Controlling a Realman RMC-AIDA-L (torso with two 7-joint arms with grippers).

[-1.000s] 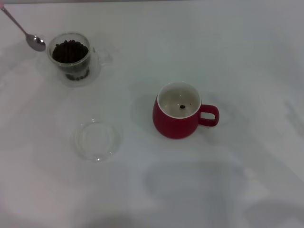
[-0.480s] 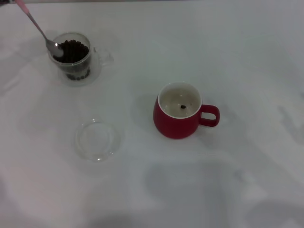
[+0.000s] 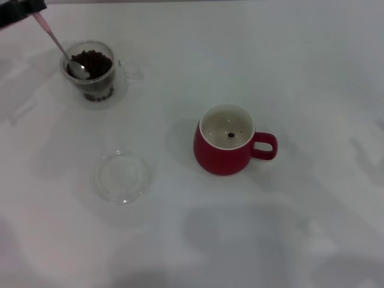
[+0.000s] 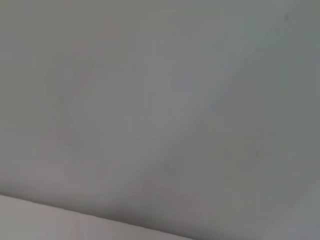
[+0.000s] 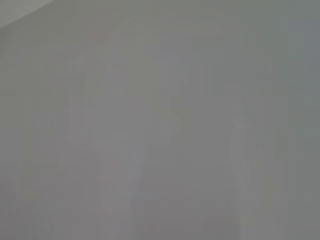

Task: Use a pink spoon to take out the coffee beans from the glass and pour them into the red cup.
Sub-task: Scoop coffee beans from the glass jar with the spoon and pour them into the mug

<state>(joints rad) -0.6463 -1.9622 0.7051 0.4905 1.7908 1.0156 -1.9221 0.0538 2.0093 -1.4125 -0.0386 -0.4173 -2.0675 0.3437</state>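
we are gripping the pink spoon by its handle end in our left claw, far left of the bench, slanting it so its bowl is dipping into the coffee beans inside the glass. the red cup is waiting well apart, one bean inside. our right claw is out of sight.

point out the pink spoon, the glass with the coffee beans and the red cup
pink spoon (image 3: 77, 68), head view, on its silver bowl, dipped inside the glass
glass (image 3: 118, 77), head view, on its clear wall beside the side handle
red cup (image 3: 221, 157), head view, on its red outer wall below the rim
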